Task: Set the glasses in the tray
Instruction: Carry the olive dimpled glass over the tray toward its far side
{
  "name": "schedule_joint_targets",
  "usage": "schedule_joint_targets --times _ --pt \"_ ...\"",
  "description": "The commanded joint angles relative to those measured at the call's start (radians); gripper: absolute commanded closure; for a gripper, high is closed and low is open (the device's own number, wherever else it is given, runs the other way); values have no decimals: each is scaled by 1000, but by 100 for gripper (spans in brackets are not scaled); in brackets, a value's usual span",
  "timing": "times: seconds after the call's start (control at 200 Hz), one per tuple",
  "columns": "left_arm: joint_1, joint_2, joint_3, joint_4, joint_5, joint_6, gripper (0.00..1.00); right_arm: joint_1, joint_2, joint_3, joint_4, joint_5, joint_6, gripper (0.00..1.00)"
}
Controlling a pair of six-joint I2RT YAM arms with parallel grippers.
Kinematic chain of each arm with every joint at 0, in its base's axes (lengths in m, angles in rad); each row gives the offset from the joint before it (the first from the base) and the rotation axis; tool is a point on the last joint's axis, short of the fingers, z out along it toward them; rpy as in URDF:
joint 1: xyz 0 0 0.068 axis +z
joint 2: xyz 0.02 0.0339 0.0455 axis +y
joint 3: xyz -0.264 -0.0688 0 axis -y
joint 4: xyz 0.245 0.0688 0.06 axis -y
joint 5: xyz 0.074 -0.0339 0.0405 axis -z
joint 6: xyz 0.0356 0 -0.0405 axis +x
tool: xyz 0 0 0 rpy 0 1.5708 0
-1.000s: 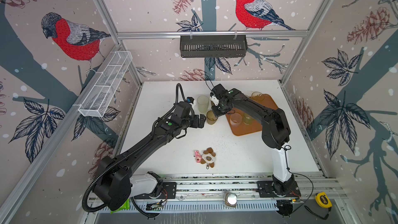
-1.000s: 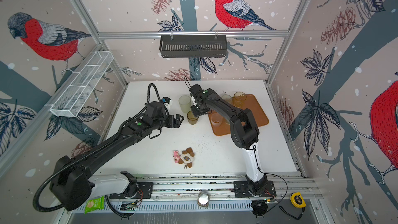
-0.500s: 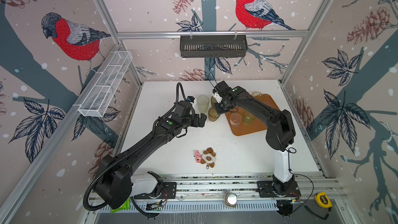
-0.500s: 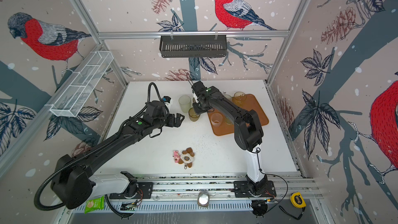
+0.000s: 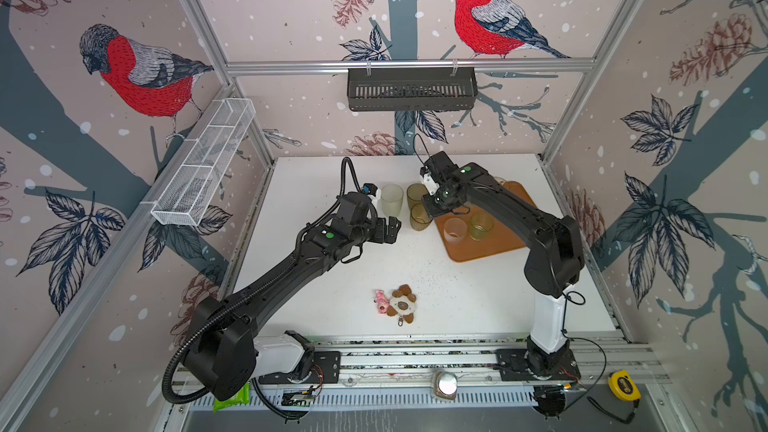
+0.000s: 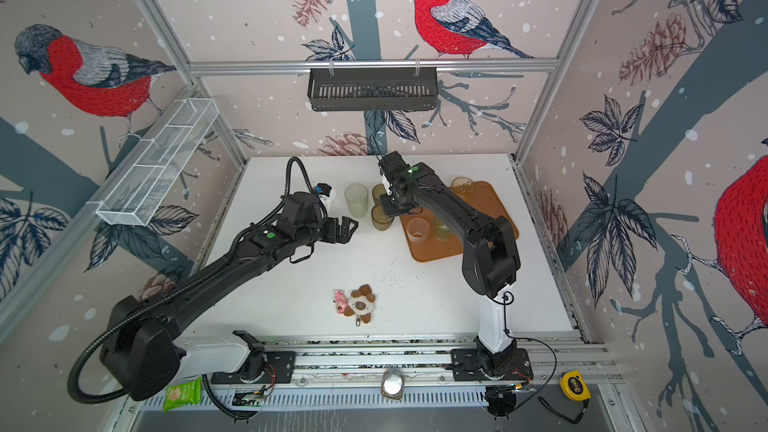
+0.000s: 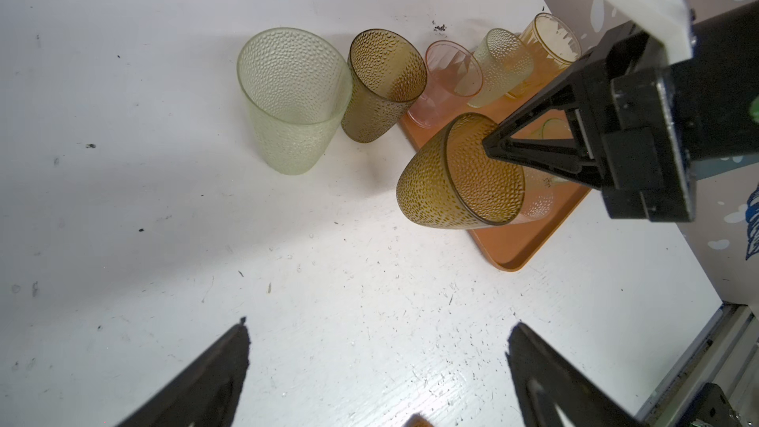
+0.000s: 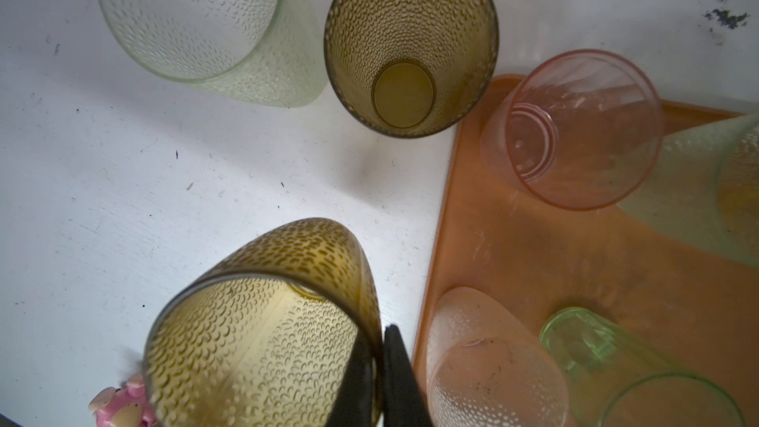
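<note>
- Amber and dimpled, the glass I hold hangs tilted over the white table, just beside the rim of the orange-brown tray.
- My right gripper is clenched on that glass's rim. Its fingers pinch the wall, one inside the mouth and one outside.
- A second amber glass stands upright on the table near the tray's corner, and a taller pale green glass stands close beside it. I cannot tell whether those two touch.
- Five glasses stand on the tray.
- A pink glass is at the corner nearest the second amber one, with a pale green dimpled glass next to it and a clear orange glass beyond that.
- A frosted cream glass and a small green glass stand side by side along the tray's nearer part, just beside the glass I hold.
- My left gripper is released, its jaws spread wide with nothing between them. It hovers over bare table, pointing toward the held glass.
- A small plush keyring toy lies on the table toward my bases, well apart from the glasses.
</note>
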Motion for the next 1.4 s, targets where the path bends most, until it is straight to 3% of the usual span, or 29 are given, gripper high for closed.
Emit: schedule_joint_targets --times 0.0,0.851,1.396 --pt "1 9 17 51 2 7 2 -7 -25 -4 -26 16 -8 98" --pt "-17 109 92 104 100 32 2 -136 -154 -95 -31 27 -17 98" --pt "-124 233 209 111 88 67 2 -263 -185 -88 -42 11 -49 98"
